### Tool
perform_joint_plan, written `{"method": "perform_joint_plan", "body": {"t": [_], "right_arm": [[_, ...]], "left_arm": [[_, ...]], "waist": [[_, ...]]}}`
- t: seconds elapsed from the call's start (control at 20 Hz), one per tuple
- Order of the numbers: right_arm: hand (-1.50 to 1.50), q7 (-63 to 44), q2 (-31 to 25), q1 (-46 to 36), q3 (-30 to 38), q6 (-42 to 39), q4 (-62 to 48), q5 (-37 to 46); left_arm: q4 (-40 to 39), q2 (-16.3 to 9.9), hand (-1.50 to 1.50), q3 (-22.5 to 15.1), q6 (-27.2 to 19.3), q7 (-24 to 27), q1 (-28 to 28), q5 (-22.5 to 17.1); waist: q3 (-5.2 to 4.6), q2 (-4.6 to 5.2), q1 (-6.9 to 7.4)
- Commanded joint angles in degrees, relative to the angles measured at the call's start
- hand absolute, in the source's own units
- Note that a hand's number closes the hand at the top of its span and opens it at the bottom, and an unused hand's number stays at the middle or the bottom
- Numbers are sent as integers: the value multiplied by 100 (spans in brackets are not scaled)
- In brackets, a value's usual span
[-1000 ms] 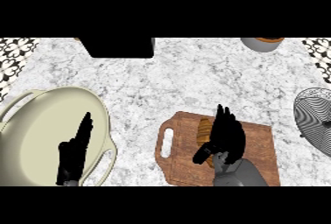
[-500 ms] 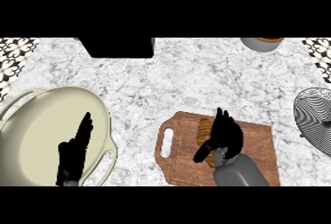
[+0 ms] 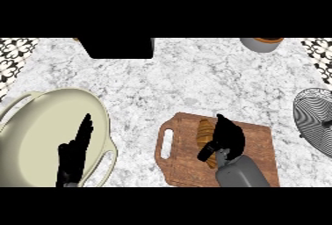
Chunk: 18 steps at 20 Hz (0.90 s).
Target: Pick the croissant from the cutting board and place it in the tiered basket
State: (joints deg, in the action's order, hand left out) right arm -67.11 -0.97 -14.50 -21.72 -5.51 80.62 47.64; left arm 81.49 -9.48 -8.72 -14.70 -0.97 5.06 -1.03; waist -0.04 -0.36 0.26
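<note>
Brown ridged croissant (image 3: 205, 133) on wooden cutting board (image 3: 256, 139); right hand (image 3: 227, 137) touching.

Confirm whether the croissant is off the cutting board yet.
No. The croissant lies on the cutting board, beside the right hand.

Lighting's bright and flat across the whole marble counter (image 3: 194, 83), no glare or hot spots anywhere, and the stone's grey veining reads evenly from one edge to the other. Shadows are faint: just a soft dark rim along the cutting board (image 3: 188, 169) and a gentle shading inside the cream pan (image 3: 39, 132) at the counter's left edge. Both black hands read as featureless silhouettes.
</note>
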Motion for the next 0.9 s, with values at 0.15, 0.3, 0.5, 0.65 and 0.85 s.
{"method": "perform_joint_plan", "body": {"t": [0.15, 0.3, 0.5, 0.65, 0.85], "right_arm": [[150, -566, 91, 32, -348, 627, -600, 60], [150, -252, 90, -17, -368, 822, -768, 7], [150, 103, 89, -411, -321, 612, -1290, 600], [150, -280, 88, -614, -236, 205, -807, 971], [150, 415, -800, 596, 270, 913, -16, 998]], "left_arm": [[-64, -91, 0, 80, 129, -166, -53, 31], [89, 75, 0, -45, 15, -186, 36, 140], [-42, 69, 0, 57, 44, -267, -120, 154], [-72, 68, 0, 92, 130, 278, 330, 120], [-225, 142, 0, 189, 47, 267, 323, 64]], "waist": [[5, 40, 11], [6, 38, 11], [5, 44, 16], [2, 31, 9], [-1, -7, -202]]}}
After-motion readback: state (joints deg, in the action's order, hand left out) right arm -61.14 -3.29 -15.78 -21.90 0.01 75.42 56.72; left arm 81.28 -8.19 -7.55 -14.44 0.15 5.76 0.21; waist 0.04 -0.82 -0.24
